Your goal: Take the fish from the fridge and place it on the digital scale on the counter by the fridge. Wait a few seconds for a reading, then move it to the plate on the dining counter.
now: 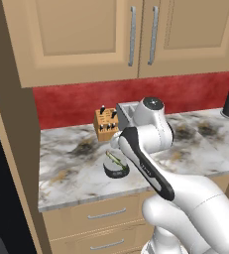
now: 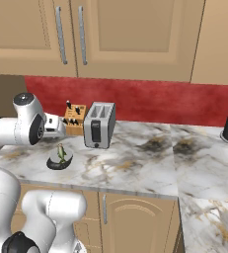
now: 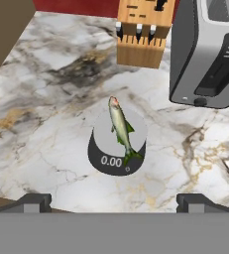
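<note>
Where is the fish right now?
The fish lies on the digital scale on the marble counter, in front of the knife block and left of the toaster in the hand view.

A silver toaster (image 3: 207, 54) stands beside a wooden knife block (image 3: 143, 34) on the marble desk (image 3: 46, 114), both beyond the pincer

Veined glossy marble counter (image 3: 46, 99), wooden knife block (image 3: 142, 34), brushed-metal toaster (image 3: 205, 54).

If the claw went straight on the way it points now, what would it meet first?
Probably the fish lying on the scale: the open claw looks down at them with nothing between. Depth is unclear; slightly off line, it would meet the counter.
</note>
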Motion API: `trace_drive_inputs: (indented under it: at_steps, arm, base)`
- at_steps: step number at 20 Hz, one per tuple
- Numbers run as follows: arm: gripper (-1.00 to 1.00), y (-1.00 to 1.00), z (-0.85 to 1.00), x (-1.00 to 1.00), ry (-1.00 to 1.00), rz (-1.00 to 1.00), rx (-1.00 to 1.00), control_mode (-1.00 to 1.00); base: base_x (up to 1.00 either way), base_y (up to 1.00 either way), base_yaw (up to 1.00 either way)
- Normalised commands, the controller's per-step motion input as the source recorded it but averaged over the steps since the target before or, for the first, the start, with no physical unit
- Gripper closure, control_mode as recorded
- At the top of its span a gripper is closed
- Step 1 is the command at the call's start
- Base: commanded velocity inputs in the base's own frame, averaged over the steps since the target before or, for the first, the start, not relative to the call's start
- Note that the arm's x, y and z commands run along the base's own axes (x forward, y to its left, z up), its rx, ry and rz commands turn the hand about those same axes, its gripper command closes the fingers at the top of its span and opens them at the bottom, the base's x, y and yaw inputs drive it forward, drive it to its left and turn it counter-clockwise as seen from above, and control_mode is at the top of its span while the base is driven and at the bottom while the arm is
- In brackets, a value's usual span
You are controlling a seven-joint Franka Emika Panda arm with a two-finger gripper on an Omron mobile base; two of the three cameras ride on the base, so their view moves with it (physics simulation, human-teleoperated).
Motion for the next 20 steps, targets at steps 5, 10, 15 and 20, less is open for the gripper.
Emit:
trace_drive_inputs:
  at_steps: [5, 10, 15, 20]
  arm:
    - [-1.00, 0.00, 0.00, 0.00, 0.00, 0.00, 0.00, -1.00]
    - [-1.00, 0.00, 0.00, 0.00, 0.00, 0.00, 0.00, -1.00]
    - [-1.00, 0.00, 0.00, 0.00, 0.00, 0.00, 0.00, -1.00]
    - [-1.00, 0.00, 0.00, 0.00, 0.00, 0.00, 0.00, -1.00]
  base:
    - [0.00, 0.00, 0.00]
    - [0.00, 0.00, 0.00]
    - [0.00, 0.00, 0.00]
    - [0.00, 0.00, 0.00]
